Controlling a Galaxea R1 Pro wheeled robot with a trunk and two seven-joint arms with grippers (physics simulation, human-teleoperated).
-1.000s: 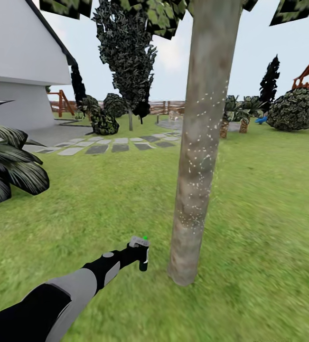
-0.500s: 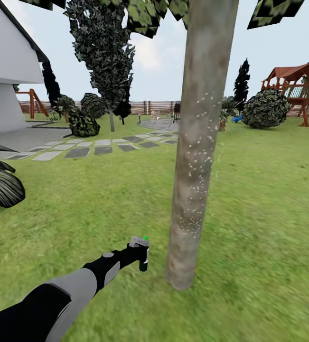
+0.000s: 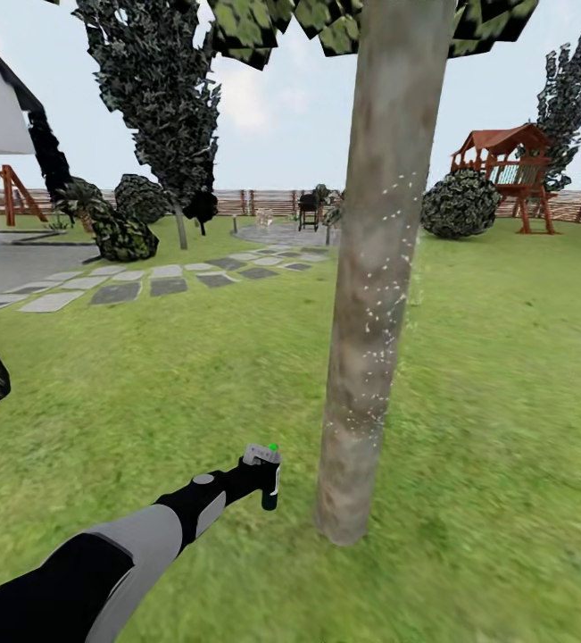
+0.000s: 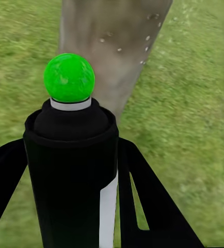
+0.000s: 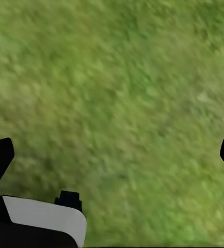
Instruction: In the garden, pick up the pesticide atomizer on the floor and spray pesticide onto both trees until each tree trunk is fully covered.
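- Since the left gripper (image 3: 269, 482) has its jaws clamped on the pesticide atomizer (image 3: 265, 471), with the green dot on top, the step in hand looks like coating this tree trunk (image 3: 375, 295) rather than picking anything up.
- Bottle sits low, just beside the base of the trunk, nozzle end facing the bark. In the left wrist view the atomizer (image 4: 70, 170) is left of centre with the trunk (image 4: 114, 46) right behind it, so aim looks decent.
- White specks of pesticide (image 3: 386, 268) run up the right-hand part of the trunk from roughly mid height down to near the base. The left-hand side and the very bottom look pretty bare to me.
- So my guess for doing this well: keep the nozzle pointed square at the bark, sweep slowly up and down, and work round to the unspeckled side instead of re-hitting the same strip.
- Watch the distance too; too far off and the mist just drifts onto the lawn (image 3: 504, 402).
- Right gripper (image 5: 112, 155) has its jaws wide apart over grass, holding nothing.
- Second tree not done yet as far as I can judge, so don't linger forever.
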